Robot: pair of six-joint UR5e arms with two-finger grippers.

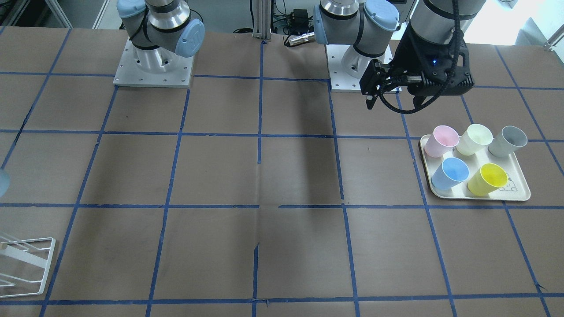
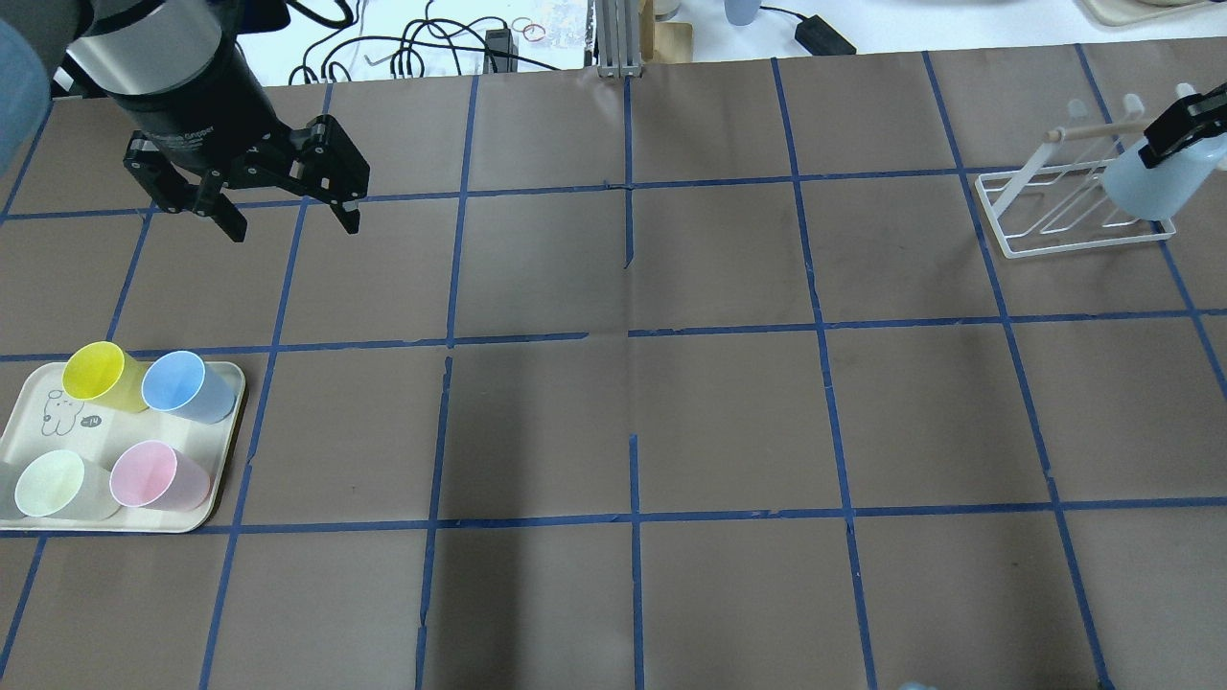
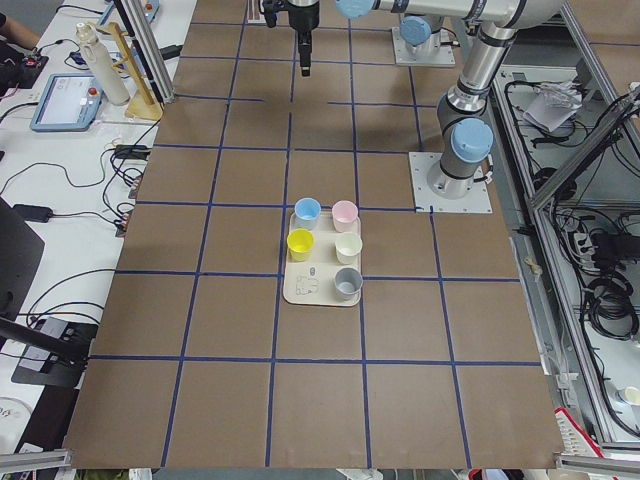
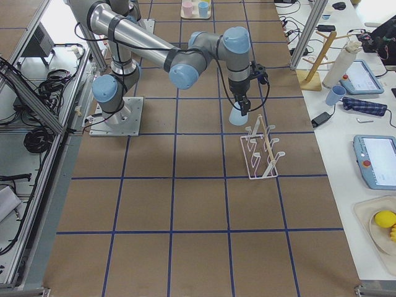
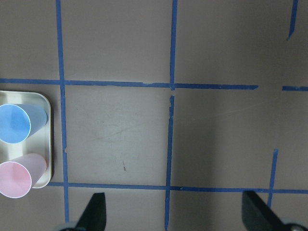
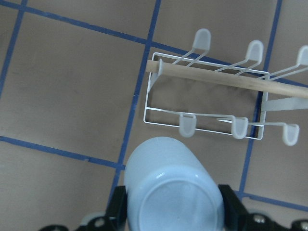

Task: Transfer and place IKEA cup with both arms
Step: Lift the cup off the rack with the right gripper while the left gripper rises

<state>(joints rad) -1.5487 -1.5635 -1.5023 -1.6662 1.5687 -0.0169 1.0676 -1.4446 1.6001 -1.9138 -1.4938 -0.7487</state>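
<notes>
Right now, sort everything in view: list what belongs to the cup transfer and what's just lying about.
Job: IKEA cup, clamped in right gripper; left gripper, open, empty; wire rack beside the cup, likely where it came from.

Lying about: tray with sky-blue cup, yellow cup, pink cup, pale yellow-green cup, grey cup.

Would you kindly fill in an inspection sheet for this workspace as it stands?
Surface: brown table, blue tape grid.
Job's things: pale IKEA cup held close to the white wire rack, base toward the wrist camera.
Clutter: tray with cups: yellow, blue, pink, cream, grey.
Grippers: right pincer shut on the IKEA cup; left pincer open, empty.
Cables: black cable loops by the left pincer; loose leads behind the table.
Surroundings: side desk with a tablet.
</notes>
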